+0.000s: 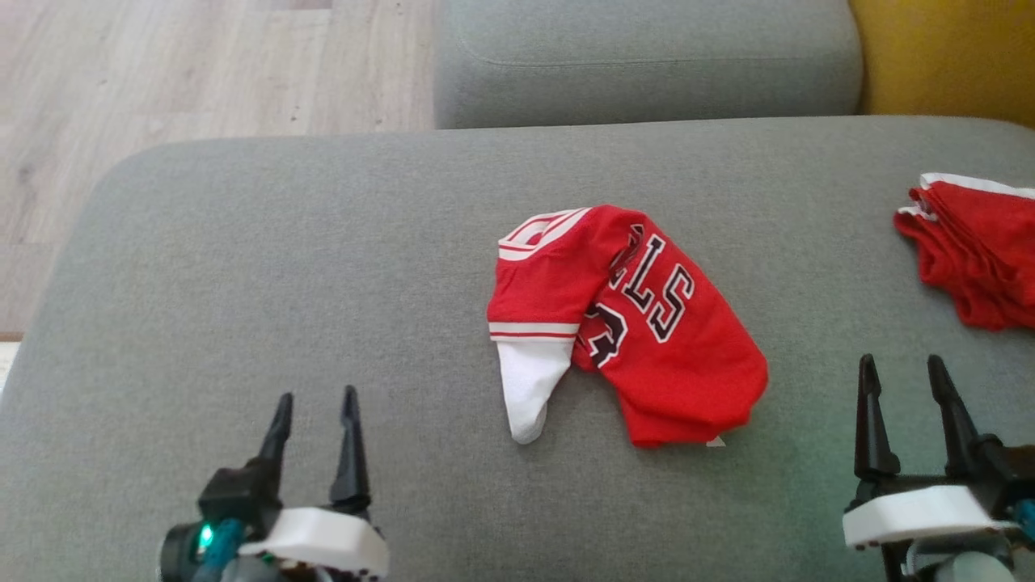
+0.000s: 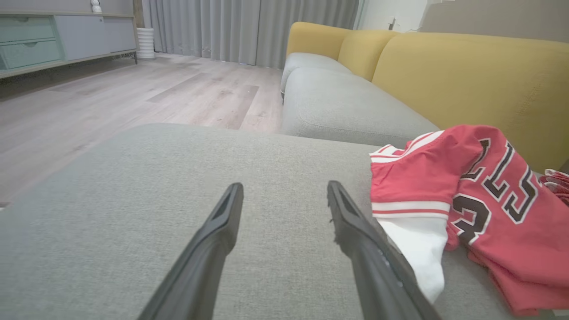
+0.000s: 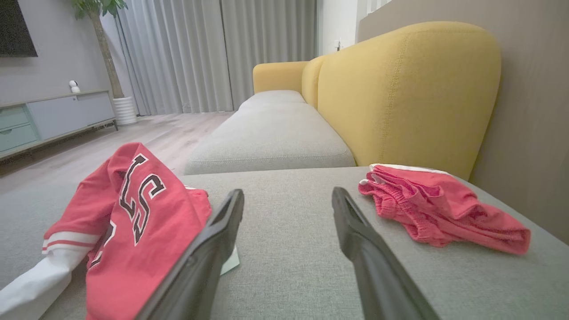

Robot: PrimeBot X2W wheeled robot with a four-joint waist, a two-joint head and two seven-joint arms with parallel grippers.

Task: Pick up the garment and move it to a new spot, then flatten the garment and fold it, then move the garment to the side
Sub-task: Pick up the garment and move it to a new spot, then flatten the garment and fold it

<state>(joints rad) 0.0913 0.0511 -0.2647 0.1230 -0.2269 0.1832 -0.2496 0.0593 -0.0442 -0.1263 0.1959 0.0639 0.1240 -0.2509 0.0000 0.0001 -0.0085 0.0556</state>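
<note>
Head view: one jersey (image 1: pixel 647 323), one shorts (image 1: pixel 974 250), two claws (image 1: pixel 317 394) (image 1: pixel 901 360).

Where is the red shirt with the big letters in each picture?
Head view: red shirt in the middle of the grey cushion.
Left wrist view: red shirt at the right edge.
Right wrist view: red shirt at the lower left.
Shared landmark: the yellow sofa back.

Bare cushion (image 1: pixel 323 242) lies open left of the jersey (image 1: pixel 647 323); red shorts (image 1: pixel 970 250) (crumpled) crowd the right edge.
</note>
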